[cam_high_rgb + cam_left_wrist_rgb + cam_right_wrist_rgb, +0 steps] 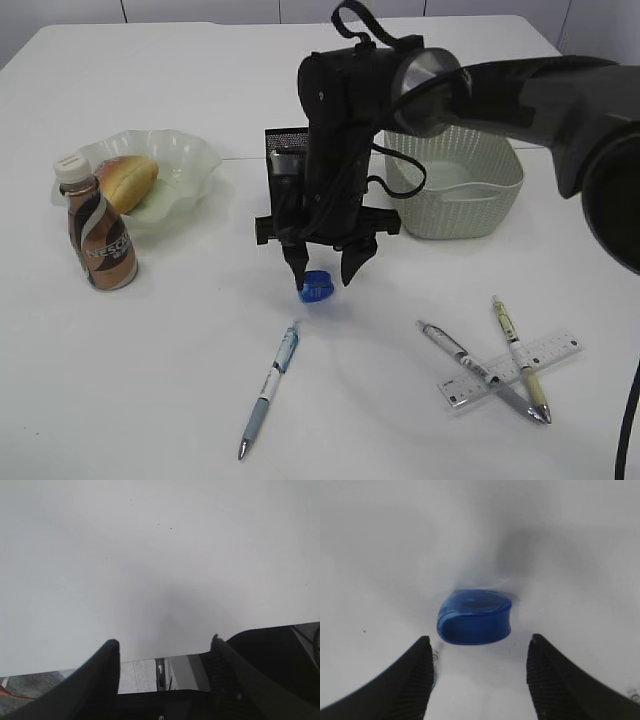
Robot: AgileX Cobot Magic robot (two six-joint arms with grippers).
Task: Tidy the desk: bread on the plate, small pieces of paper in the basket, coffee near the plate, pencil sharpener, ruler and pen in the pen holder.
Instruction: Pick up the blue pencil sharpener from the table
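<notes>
Currently the step in hand looks like picking up the pencil sharpener [316, 287], a small blue piece lying on the desk [180, 390] at centre frame, in front of the black pen holder [283, 158]. The right gripper [326, 266] hovers over it, jaws well apart and empty, the sharpener between and just beyond the tips. Next it should probably lower and close. The left gripper [165, 647] stands open over bare desk. At left, the coffee [97, 230] reads "NESCAFE".

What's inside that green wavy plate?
The bread lies inside the plate, toward its left side. The coffee stands in front and hides part of the plate's near rim.
</notes>
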